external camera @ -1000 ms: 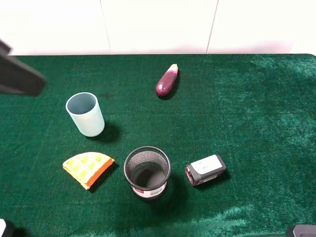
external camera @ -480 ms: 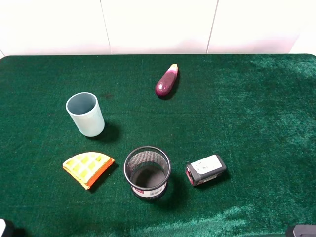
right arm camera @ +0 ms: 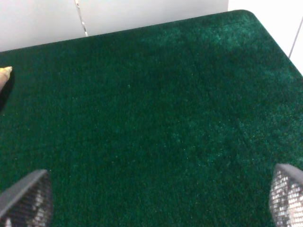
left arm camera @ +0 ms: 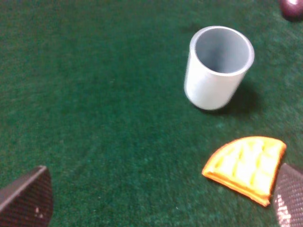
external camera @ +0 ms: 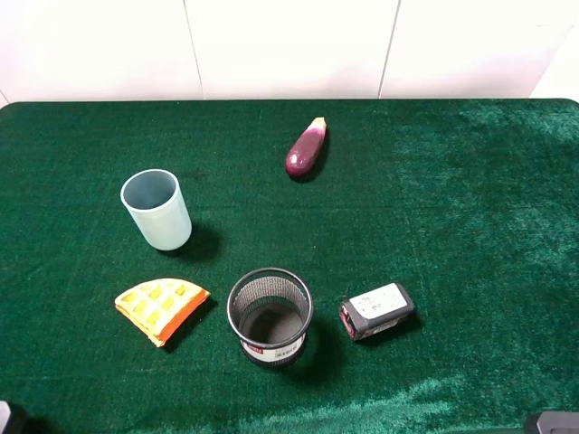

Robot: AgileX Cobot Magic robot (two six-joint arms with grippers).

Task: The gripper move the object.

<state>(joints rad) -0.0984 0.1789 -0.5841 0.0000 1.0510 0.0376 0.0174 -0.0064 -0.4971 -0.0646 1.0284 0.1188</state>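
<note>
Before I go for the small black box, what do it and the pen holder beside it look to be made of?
The box: likely hard matte black plastic, with a white label on top and a red end; smooth faces and rounded corners suggest that. The pen holder: black wire mesh, probably metal, since its wall shows a fine grid with a solid rim.

robot test bench, green felt table (external camera: 470,181), white panel wall (external camera: 289,45), toy props
</note>
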